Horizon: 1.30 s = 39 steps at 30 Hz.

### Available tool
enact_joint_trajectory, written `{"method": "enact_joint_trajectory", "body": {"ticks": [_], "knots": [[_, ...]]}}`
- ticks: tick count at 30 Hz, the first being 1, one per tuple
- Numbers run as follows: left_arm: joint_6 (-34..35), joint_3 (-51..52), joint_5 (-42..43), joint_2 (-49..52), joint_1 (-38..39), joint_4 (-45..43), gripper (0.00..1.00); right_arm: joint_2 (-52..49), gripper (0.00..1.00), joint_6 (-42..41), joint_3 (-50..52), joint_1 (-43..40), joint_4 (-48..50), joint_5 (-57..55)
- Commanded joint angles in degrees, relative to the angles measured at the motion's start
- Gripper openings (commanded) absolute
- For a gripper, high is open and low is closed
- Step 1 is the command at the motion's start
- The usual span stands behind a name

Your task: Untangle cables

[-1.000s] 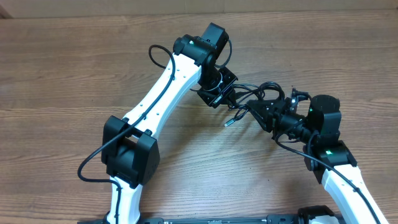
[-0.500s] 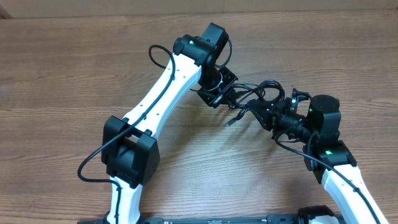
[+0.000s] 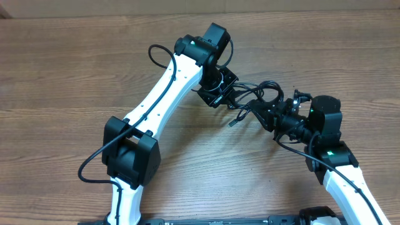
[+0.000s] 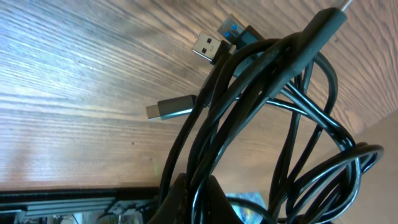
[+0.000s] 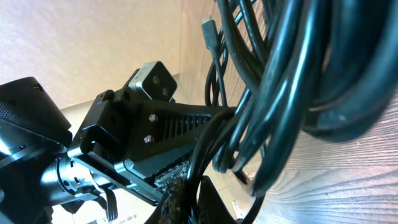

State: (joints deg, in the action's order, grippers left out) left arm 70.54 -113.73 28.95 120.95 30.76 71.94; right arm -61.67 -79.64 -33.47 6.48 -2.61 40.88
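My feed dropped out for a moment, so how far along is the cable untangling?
Done: both the left claw and the right claw are shut on the cables, so the bundle is gripped from two sides. In hand: it spans between them, three plugs dangling loose. Left: nearly everything; the left wrist view shows the cords looped through one another, none laid out separately.

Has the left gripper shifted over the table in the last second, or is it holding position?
No. The left gripper sits at the same spot against the table's wood grain in the overhead view, shut on the cables.
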Motion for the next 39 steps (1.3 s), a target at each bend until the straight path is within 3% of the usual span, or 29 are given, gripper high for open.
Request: {"method": "enact_joint_trajectory", "body": {"ticks": [1, 13, 19, 28, 39], "knots": [[1.5, -1.5, -4.9, 0.1, -0.6, -0.2, 0.04, 0.1, 0.04, 1.1, -1.3, 0.3, 0.4, -0.1], [2.3, -1.5, -6.4, 0.1, -3.0, 0.0, 0.04, 0.1, 0.04, 6.3, -1.3, 0.3, -3.4, -0.1], [2.3, -1.5, -6.4, 0.1, -3.3, 1.4, 0.04, 0.1, 0.04, 12.7, -1.3, 0.3, -5.9, -2.8], [2.3, -1.5, -6.4, 0.1, -3.3, 2.8, 0.04, 0.1, 0.04, 15.9, -1.3, 0.3, -13.7, -10.0], [2.3, -1.5, -6.5, 0.1, -3.4, 2.9, 0.04, 0.1, 0.04, 21.5, -1.3, 0.3, -15.5, -12.1]]}}
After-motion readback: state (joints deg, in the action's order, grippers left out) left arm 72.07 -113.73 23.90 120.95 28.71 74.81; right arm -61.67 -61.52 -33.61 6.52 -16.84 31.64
